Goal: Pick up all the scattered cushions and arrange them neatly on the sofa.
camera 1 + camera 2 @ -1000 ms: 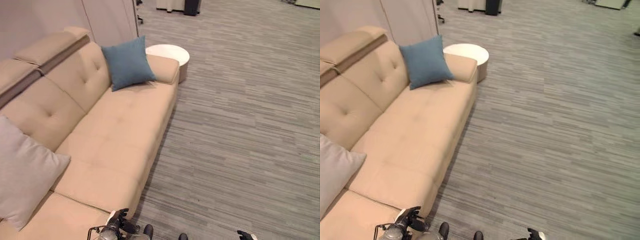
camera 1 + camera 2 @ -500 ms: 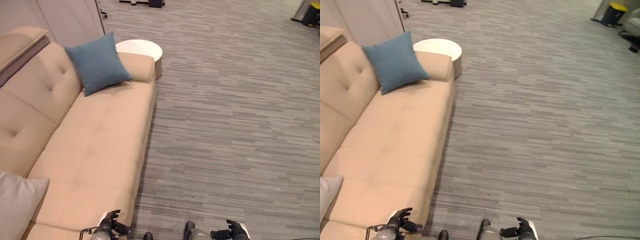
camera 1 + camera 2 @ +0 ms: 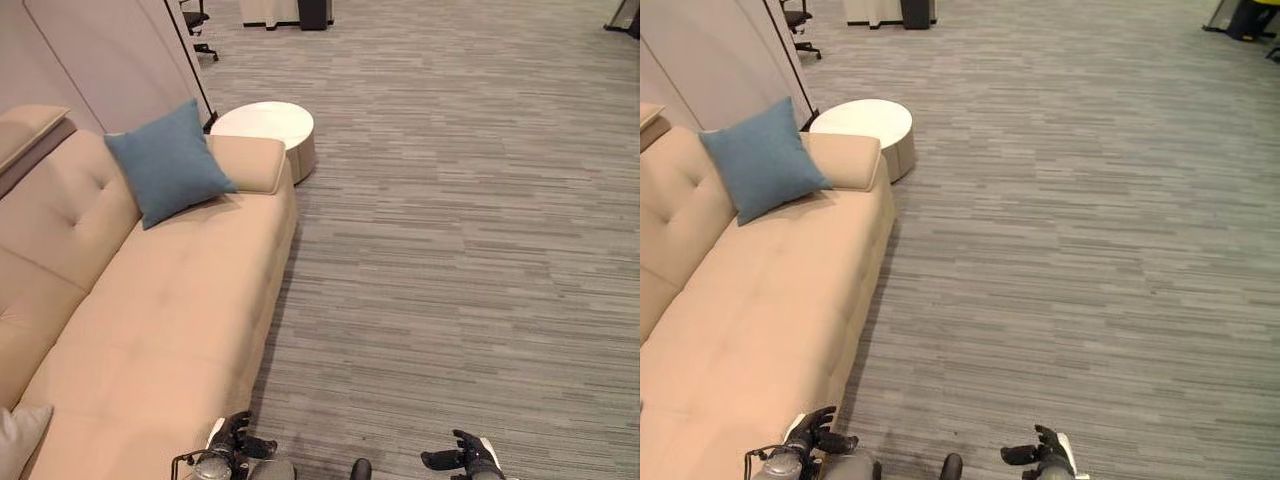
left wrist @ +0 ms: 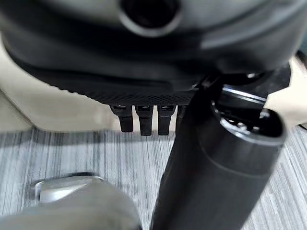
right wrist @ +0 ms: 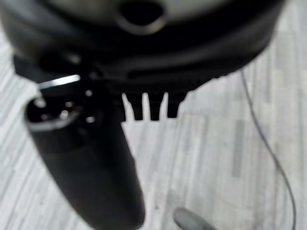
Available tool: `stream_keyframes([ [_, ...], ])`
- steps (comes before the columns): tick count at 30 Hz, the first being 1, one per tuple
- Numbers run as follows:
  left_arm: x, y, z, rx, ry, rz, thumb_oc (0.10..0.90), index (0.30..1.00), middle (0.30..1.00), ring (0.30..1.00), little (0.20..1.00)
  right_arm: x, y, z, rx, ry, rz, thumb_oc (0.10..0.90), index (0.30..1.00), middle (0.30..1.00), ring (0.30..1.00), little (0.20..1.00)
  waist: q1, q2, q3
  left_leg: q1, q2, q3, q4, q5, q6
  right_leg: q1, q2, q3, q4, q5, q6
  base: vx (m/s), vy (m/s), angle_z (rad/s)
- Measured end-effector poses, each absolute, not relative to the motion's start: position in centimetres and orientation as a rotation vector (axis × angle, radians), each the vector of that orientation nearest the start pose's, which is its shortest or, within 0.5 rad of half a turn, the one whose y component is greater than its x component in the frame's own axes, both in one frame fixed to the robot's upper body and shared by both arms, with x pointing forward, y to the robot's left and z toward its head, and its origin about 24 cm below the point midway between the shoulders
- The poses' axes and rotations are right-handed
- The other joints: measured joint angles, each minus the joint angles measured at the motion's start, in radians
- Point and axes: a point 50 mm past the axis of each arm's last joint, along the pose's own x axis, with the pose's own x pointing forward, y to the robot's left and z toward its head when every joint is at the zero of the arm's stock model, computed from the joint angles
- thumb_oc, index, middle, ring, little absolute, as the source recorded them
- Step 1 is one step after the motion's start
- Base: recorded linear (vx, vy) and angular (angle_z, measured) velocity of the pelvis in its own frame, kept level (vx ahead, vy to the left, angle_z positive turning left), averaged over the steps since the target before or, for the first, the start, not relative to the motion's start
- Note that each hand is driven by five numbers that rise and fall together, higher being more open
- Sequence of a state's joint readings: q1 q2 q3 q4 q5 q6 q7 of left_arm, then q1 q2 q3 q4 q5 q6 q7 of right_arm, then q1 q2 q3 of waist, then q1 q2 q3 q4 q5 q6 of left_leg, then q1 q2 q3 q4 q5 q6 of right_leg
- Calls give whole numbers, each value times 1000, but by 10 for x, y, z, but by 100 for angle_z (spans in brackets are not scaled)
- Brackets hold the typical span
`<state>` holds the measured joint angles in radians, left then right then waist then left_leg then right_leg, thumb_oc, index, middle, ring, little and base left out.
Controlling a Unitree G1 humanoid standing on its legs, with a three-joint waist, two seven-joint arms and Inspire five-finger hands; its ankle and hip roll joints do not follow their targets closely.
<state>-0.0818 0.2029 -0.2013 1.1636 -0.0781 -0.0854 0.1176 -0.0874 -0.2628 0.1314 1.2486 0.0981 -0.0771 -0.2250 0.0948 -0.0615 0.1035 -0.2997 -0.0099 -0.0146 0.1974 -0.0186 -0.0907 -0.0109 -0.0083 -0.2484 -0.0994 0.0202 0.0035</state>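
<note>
A: Left eye view: blue cushion [image 3: 168,174], square, plain fabric, propped upright against the backrest of the sofa [image 3: 150,310] at its far end, touching the armrest.
B: Count?
A: Two cushions. Second is a grey cushion [image 3: 22,438]; just a corner shows at the sofa's near end.
B: Robot hands?
A: Left robot hand [image 3: 235,443] low by the sofa's front edge, fingers loosely spread, holding nothing. Right robot hand [image 3: 466,461] well apart from the sofa over the floor, also relaxed and empty.
B: Surroundings?
A: Beige tufted sofa, one round white side table [image 3: 264,126] just beyond its armrest. Grey striped carpet floor [image 3: 470,220]. Pale partition wall [image 3: 100,60] behind the sofa.
</note>
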Motion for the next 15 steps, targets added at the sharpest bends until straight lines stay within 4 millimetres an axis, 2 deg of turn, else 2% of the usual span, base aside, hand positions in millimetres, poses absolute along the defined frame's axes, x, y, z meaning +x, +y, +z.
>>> stream_keyframes([
  [1,143,212,-147,297,992,72,800,900,900,900,900,123,-253,-146,-360,1071,-295,800,900,900,900,900,1,3,5,1,-17,2,-105,38,-1,13,14,-9,8,2,-14,180,9,-6],
  [3,145,212,-146,291,981,79,800,900,900,900,900,122,-254,-147,-362,1072,-298,800,900,900,900,900,1,5,24,-21,-34,7,-137,82,9,48,38,-11,7,-25,-9,277,38,-9],
  [4,147,213,-145,296,976,77,800,900,900,900,900,118,-254,-148,-363,1091,-300,800,900,900,900,900,4,10,25,-20,-47,-4,-155,104,8,69,49,3,7,-52,-19,311,64,-32],
  [6,147,213,-146,289,976,81,800,900,900,900,900,113,-255,-150,-365,1113,-304,800,900,900,900,900,13,8,25,7,-56,-11,-183,134,50,100,60,38,8,-72,-22,294,90,-52],
  [8,138,215,-149,292,1010,88,800,900,900,900,900,105,-257,-151,-375,1135,-307,800,900,900,900,900,3,15,16,51,-65,-26,-166,143,75,149,62,53,9,-107,12,283,152,-39],
  [9,133,216,-152,302,1042,86,800,900,900,900,900,93,-257,-155,-376,1179,-306,800,900,900,900,900,0,18,7,103,-67,-19,-171,140,154,137,52,62,108,-143,51,245,178,-35],
  [10,133,216,-151,303,1042,85,800,900,900,900,900,89,-257,-156,-373,1190,-302,800,900,900,900,900,0,26,7,120,-62,-19,-176,133,163,91,41,62,229,-170,74,185,174,-26],
  [11,137,216,-150,309,1033,81,800,900,900,900,900,85,-257,-156,-373,1202,-302,800,900,900,900,900,-2,34,9,147,-57,-30,-185,126,171,0,20,62,442,-203,106,143,118,1],
  [12,139,219,-149,330,1029,72,800,900,900,900,900,86,-257,-156,-373,1198,-298,800,900,900,900,900,-11,31,8,162,-69,-45,-189,114,169,-109,-22,61,670,-218,138,170,99,24],
  [13,141,222,-148,353,1022,62,800,900,900,900,900,86,-257,-156,-376,1196,-296,800,900,900,900,900,-23,22,10,172,-93,-56,-185,102,180,-176,-71,62,805,-218,146,220,66,44],
  [14,146,222,-146,368,1009,52,800,900,900,900,900,86,-257,-156,-378,1201,-297,800,900,900,900,900,-26,17,11,188,-115,-64,-185,88,195,-236,-114,63,886,-217,148,165,30,43],
  [15,150,222,-144,376,999,46,800,900,900,900,900,84,-257,-157,-378,1208,-297,800,900,900,900,900,-24,24,20,207,-124,-70,-185,76,204,-276,-145,66,913,-217,148,325,-19,30],
])
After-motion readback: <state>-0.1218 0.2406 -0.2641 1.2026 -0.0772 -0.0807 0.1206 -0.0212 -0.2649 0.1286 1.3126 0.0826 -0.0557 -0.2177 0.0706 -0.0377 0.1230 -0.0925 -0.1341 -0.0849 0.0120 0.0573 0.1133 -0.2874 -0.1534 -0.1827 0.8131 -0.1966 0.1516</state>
